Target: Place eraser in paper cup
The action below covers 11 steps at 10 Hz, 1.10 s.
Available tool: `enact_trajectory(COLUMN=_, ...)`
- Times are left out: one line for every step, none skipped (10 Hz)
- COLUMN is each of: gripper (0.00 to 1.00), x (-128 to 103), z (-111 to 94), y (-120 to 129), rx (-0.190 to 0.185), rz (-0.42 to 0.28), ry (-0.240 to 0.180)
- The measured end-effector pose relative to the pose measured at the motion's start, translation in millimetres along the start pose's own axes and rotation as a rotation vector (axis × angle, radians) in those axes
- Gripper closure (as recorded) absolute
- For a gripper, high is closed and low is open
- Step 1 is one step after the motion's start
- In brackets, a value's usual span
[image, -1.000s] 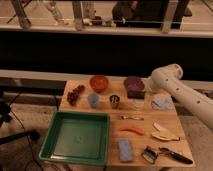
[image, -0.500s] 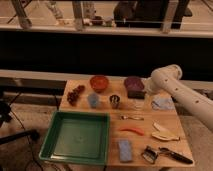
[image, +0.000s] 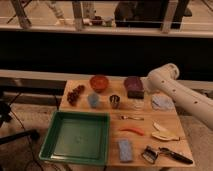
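Observation:
My gripper (image: 134,93) is at the end of the white arm (image: 172,90), which reaches in from the right. It hangs low over the back right of the wooden table (image: 150,122), just right of a maroon bowl (image: 132,82). A pale cup-like thing, possibly the paper cup (image: 137,104), stands right below and in front of the gripper. I cannot pick out an eraser for certain. A small blue block (image: 93,100) lies left of a metal cup (image: 115,101).
An orange bowl (image: 99,82) and grapes (image: 75,94) are at the back left. A green tray (image: 77,135) fills the front left. A blue cloth (image: 162,102), cutlery (image: 131,118), a red chilli (image: 131,131), a banana (image: 165,133), a blue sponge (image: 125,149) and a peeler (image: 167,154) are also on the table.
The arm's elbow has shifted slightly left and down. The gripper stays by the maroon bowl. The things on the table have not moved.

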Motion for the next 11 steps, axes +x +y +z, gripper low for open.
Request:
enact_trajectory(gripper=0.20, x=0, z=-3, y=-2, rx=0.006, rz=0.000, ry=0.003)
enact_trajectory(gripper=0.20, x=-1, z=-6, y=-4, rx=0.012, rz=0.001, ry=0.004)
enact_trajectory(gripper=0.20, x=-1, z=-10, y=-7, rx=0.016, rz=0.006, ry=0.003)
enact_trajectory(gripper=0.20, x=1, z=-13, y=-8, rx=0.014, rz=0.015, ry=0.003)
enact_trajectory(gripper=0.20, x=3, z=-17, y=-10, rx=0.002, rz=0.032, ry=-0.001)
enact_trajectory(gripper=0.20, x=4, z=-20, y=-13, rx=-0.007, rz=0.042, ry=-0.006)
enact_trajectory(gripper=0.20, x=4, z=-22, y=-16, rx=-0.016, rz=0.053, ry=-0.014)
enact_trajectory(gripper=0.20, x=5, z=-24, y=-18, rx=-0.023, rz=0.064, ry=-0.020)
enact_trajectory(gripper=0.20, x=9, z=-28, y=-21, rx=-0.030, rz=0.084, ry=-0.031)
enact_trajectory(gripper=0.20, x=12, z=-29, y=-21, rx=-0.034, rz=0.094, ry=-0.034)
enact_trajectory(gripper=0.20, x=14, z=-32, y=-22, rx=-0.037, rz=0.106, ry=-0.038)
